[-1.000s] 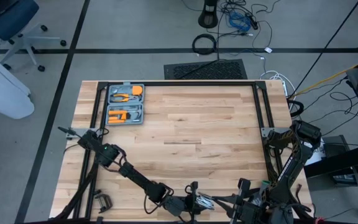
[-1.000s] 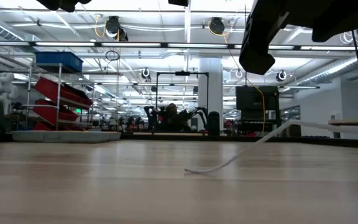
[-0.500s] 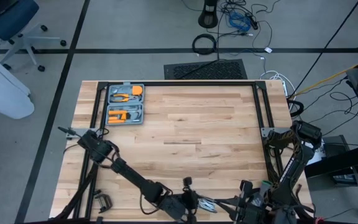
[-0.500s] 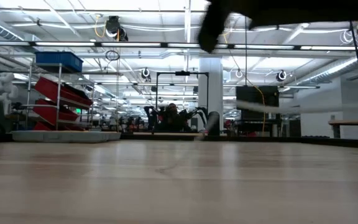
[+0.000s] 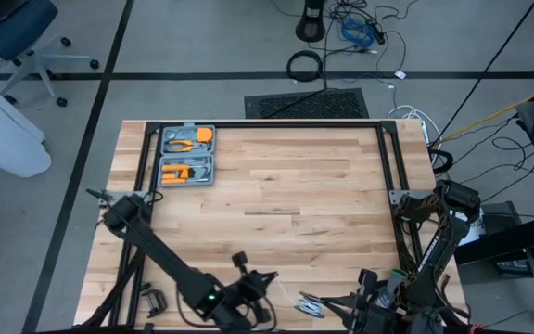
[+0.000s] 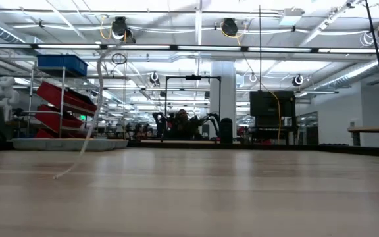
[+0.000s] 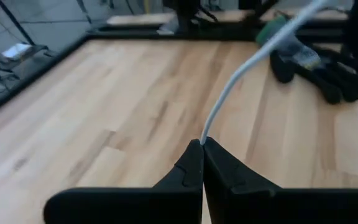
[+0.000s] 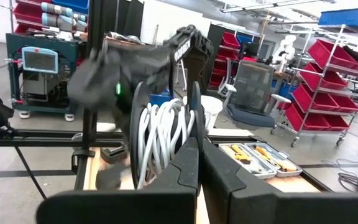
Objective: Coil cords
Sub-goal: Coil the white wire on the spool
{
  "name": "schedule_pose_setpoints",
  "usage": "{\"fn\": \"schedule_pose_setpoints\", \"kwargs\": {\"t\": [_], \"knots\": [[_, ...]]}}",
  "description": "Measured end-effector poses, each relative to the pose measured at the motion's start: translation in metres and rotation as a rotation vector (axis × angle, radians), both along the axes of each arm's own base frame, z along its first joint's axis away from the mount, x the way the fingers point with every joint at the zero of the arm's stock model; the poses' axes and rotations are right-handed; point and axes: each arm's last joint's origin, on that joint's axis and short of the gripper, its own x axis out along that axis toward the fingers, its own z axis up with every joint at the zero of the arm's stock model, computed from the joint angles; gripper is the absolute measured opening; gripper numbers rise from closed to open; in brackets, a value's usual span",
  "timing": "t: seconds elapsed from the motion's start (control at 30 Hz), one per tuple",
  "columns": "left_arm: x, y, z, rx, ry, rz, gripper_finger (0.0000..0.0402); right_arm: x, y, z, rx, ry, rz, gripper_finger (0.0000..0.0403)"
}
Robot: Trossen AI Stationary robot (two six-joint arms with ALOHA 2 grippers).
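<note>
Winding step underway: left gripper (image 7: 202,144) has its jaws shut on the white cord (image 7: 229,93) near the table's (image 5: 286,186) front edge, with the cord running off toward the reel (image 8: 160,134). Right gripper (image 8: 197,152) is also closed, pinching the reel, which already carries several white turns and sits at the front edge just beside the left arm. Next move, I'd judge, calls for another loop around the reel with the cord kept taut so the turns don't slip off.
</note>
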Motion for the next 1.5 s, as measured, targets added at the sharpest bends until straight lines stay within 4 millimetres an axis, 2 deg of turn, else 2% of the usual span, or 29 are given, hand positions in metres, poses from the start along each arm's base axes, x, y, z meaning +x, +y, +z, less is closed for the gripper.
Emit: {"fn": "schedule_pose_setpoints", "kwargs": {"t": [0.17,0.3,0.47,0.67,1.03,1.33,1.5], "knots": [[-0.022,0.007,0.041,-0.012,-0.04,-0.001,0.0002,0.0,0.0,-0.002,-0.017,0.011,0.0,0.0],[-0.035,0.012,0.06,-0.01,-0.041,-0.01,0.0002,0.0,0.0,-0.003,-0.01,0.009,0.004,0.0],[-0.041,0.017,0.06,0.053,0.003,0.008,0.0002,0.0,0.001,-0.003,-0.002,0.006,0.006,0.0],[-0.042,0.028,0.057,0.044,0.025,0.069,0.0001,0.0,0.001,-0.004,-0.016,0.014,0.013,0.0],[-0.054,0.03,0.084,0.018,-0.054,0.059,0.0001,0.008,-0.003,-0.016,-0.145,0.086,0.011,0.0],[-0.048,0.019,0.096,0.05,-0.122,-0.015,0.0001,0.021,-0.015,-0.028,-0.205,0.146,-0.035,0.0],[-0.047,0.018,0.108,0.061,-0.137,-0.029,0.0001,0.025,-0.016,-0.031,-0.207,0.161,0.015,0.0]]}}
